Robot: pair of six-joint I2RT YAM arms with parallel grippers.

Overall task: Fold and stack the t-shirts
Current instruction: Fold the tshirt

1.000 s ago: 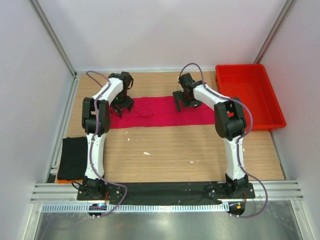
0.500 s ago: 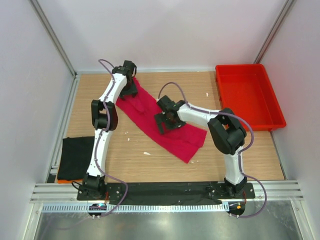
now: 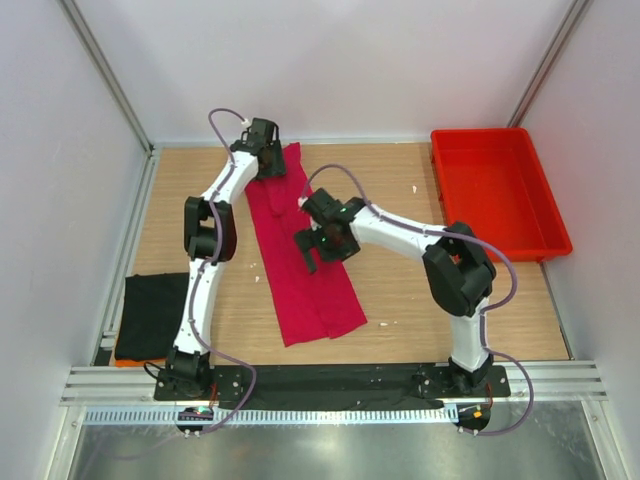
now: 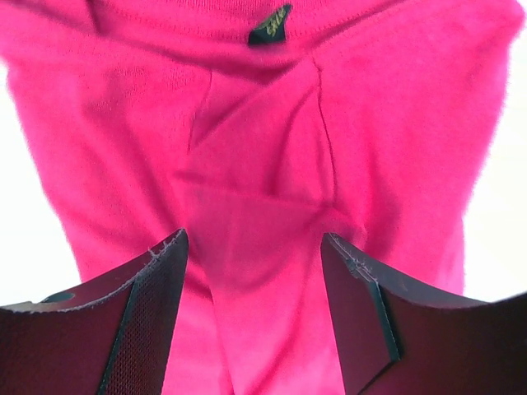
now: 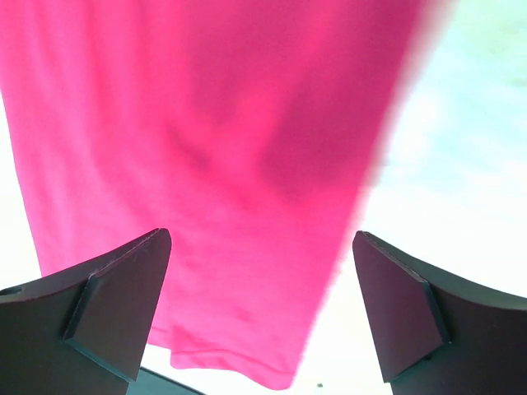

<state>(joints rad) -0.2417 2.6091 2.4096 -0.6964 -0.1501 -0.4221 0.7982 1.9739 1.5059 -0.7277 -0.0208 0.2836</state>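
The crimson-pink t-shirt (image 3: 300, 255) lies folded into a long narrow strip that runs from the far side of the table toward the near edge. My left gripper (image 3: 268, 165) stands at its far end, open. In the left wrist view its jaws (image 4: 254, 239) straddle a raised crease just below the collar label (image 4: 270, 25). My right gripper (image 3: 318, 248) is over the middle of the strip, wide open. The cloth (image 5: 214, 148) fills the space between its fingers, with the hem showing low in the frame. The black t-shirt (image 3: 150, 315) lies folded at the table's left edge.
A red plastic tray (image 3: 500, 190) stands at the back right corner. White side walls and metal rails close in the table (image 3: 430, 290). A few small white scraps lie on the wood.
The pink strip has swung from lying across the far side to running front to back. My left gripper moved farther back and right. My right gripper swept left and toward the near side.
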